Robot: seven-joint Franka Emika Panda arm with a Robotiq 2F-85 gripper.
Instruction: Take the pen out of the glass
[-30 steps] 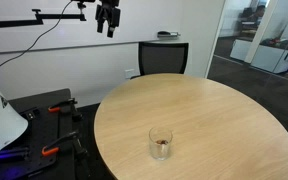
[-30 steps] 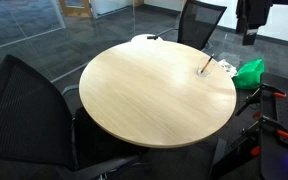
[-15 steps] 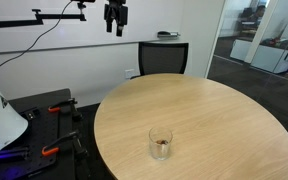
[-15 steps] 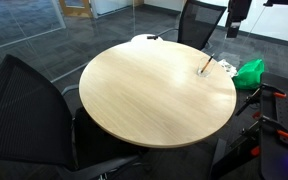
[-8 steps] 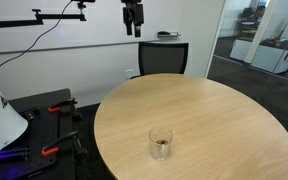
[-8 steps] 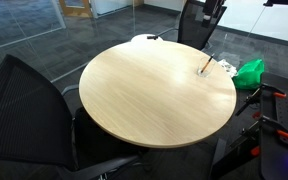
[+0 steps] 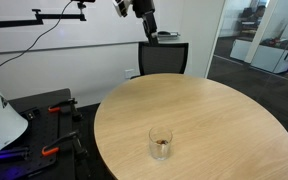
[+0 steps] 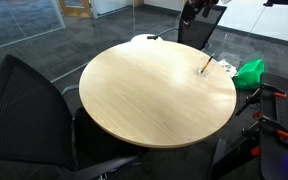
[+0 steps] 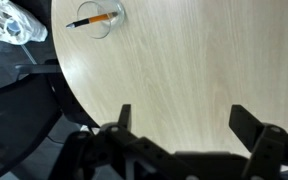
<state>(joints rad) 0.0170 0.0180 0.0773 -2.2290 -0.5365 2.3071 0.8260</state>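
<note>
One round office table (image 7: 219, 110) bears the glass (image 7: 160, 143).

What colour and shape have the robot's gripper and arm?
The gripper is black, with two broad, angular fingers in the wrist view. In an exterior view the arm piece behind it looks whitish. No markings can be made out.

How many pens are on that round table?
1. The pen leans in the glass near the table's edge. No other shows; the gripper hides part of the table in the wrist view.
</note>
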